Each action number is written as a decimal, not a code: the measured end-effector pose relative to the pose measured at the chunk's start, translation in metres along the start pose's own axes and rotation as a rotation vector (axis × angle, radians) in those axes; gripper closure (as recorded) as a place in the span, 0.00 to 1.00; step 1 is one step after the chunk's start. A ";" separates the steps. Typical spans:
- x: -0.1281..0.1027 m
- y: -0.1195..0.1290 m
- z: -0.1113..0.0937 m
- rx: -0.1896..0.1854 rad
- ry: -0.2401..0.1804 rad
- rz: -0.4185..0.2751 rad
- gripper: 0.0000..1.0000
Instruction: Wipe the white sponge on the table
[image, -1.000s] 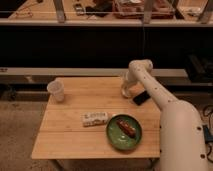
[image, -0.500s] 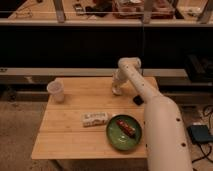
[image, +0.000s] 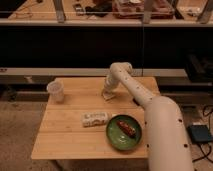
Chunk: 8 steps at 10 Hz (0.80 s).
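Note:
The square light wooden table (image: 65, 132) fills the middle of the camera view. My gripper (image: 107, 93) is down at the table's far middle, at the end of the white arm that reaches in from the lower right. A small off-white patch, apparently the white sponge (image: 107, 96), lies right under the gripper against the table top; most of it is hidden by the gripper.
A translucent white cup (image: 56, 91) stands at the far left corner. A white printed packet (image: 95, 119) lies mid-table, next to a green plate (image: 116, 138) holding a brown food item (image: 126, 128). A dark shelf unit runs behind the table.
The gripper has slid leftward along the far part of the table, from near the far right side to the far middle, and the arm has swung with it.

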 end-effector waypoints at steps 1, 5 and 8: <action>-0.020 -0.008 0.000 0.019 -0.027 -0.028 1.00; -0.065 0.013 -0.017 -0.017 -0.066 -0.045 1.00; -0.054 0.088 -0.051 -0.116 0.015 0.090 1.00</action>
